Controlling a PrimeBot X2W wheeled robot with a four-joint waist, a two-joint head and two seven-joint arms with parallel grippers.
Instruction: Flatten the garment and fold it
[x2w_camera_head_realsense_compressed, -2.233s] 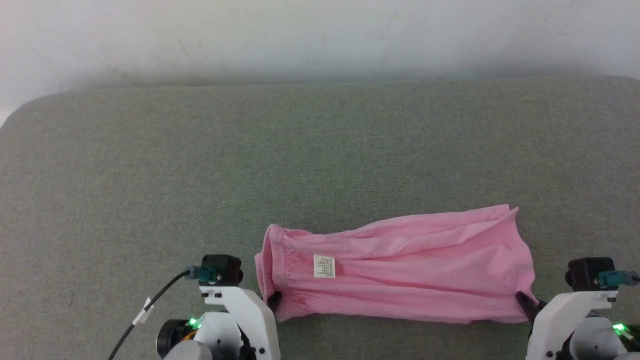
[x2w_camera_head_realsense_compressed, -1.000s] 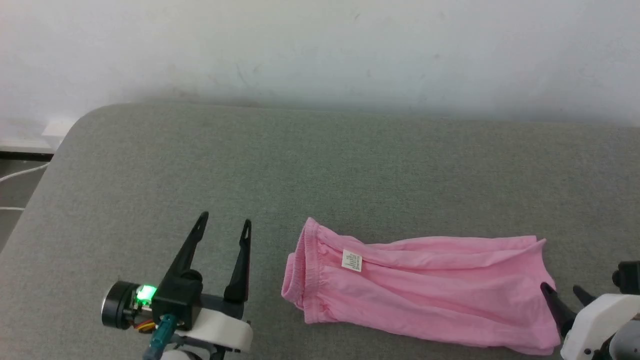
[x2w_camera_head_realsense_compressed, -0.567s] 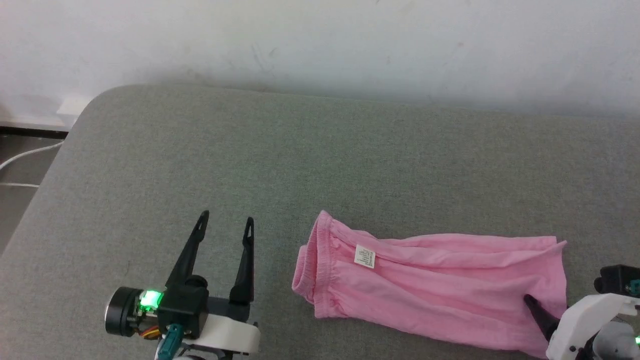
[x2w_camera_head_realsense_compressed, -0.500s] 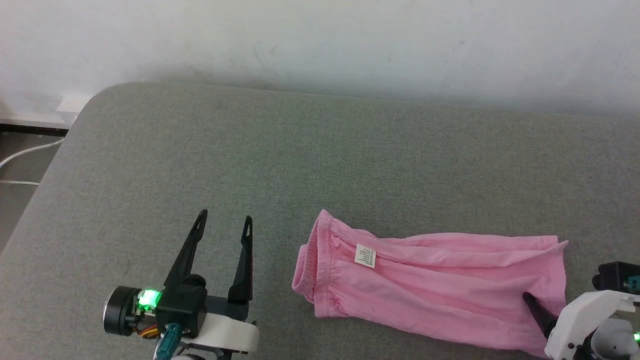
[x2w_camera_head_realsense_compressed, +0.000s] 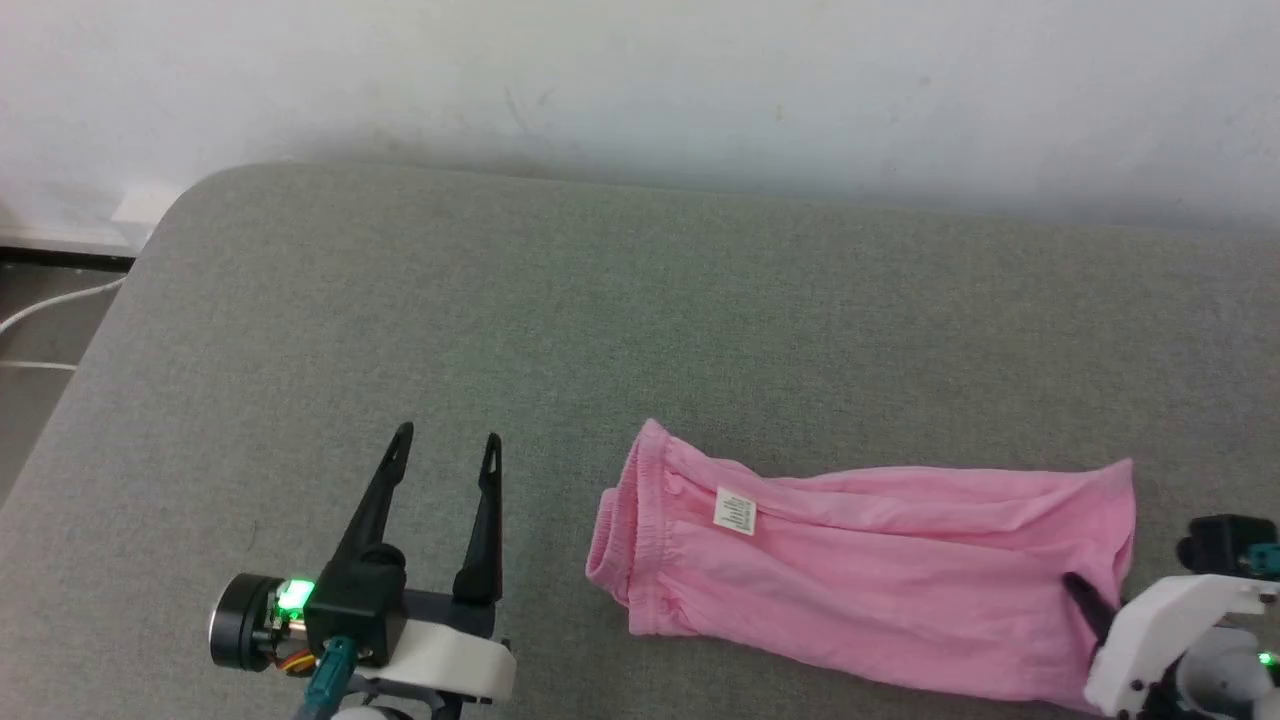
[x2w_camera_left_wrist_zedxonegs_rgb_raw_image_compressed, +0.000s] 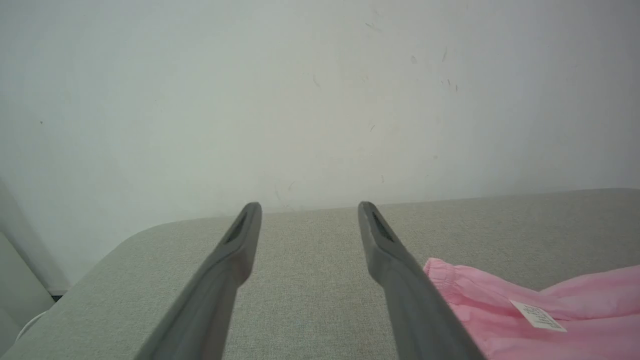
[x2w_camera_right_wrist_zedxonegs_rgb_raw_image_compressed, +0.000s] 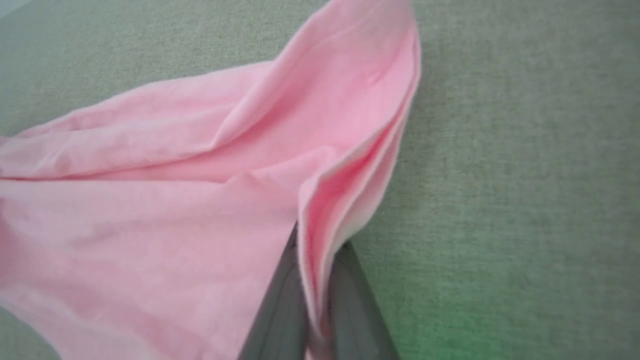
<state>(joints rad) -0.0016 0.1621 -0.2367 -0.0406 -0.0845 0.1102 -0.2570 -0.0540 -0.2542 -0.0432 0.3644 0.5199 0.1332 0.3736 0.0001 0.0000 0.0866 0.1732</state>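
Shorts (x2w_camera_head_realsense_compressed: 870, 590) of thin light pink cloth lie stretched sideways on the near right part of a grey padded surface (x2w_camera_head_realsense_compressed: 600, 300), which meets a pale wall (x2w_camera_head_realsense_compressed: 640, 80) at its far edge. The gathered waistband (x2w_camera_head_realsense_compressed: 625, 530) is the end nearer the middle of the surface, and a small white label (x2w_camera_head_realsense_compressed: 733, 510) sits just beside it on the upper layer. The leg end points to the robot's right, and long soft creases run along the cloth between the two ends. The right gripper (x2w_camera_head_realsense_compressed: 1085, 600) is at that leg end, by the near corner. In the right wrist view its two dark fingers (x2w_camera_right_wrist_zedxonegs_rgb_raw_image_compressed: 280, 300) are clenched on the hem, with several layers of pink cloth pinched between them and rising in a raised fold above the tips, while the rest of the shorts spreads off to that view's left. The left gripper (x2w_camera_head_realsense_compressed: 445, 450) is to the left of the waistband, near it but apart from the cloth, with its fingers spread and nothing between them. In the left wrist view the left gripper (x2w_camera_left_wrist_zedxonegs_rgb_raw_image_compressed: 310, 207) points toward the wall across bare grey surface, with the waistband and label at the lower right. A thin white cable (x2w_camera_head_realsense_compressed: 50, 305) lies on the floor past the surface's left edge.
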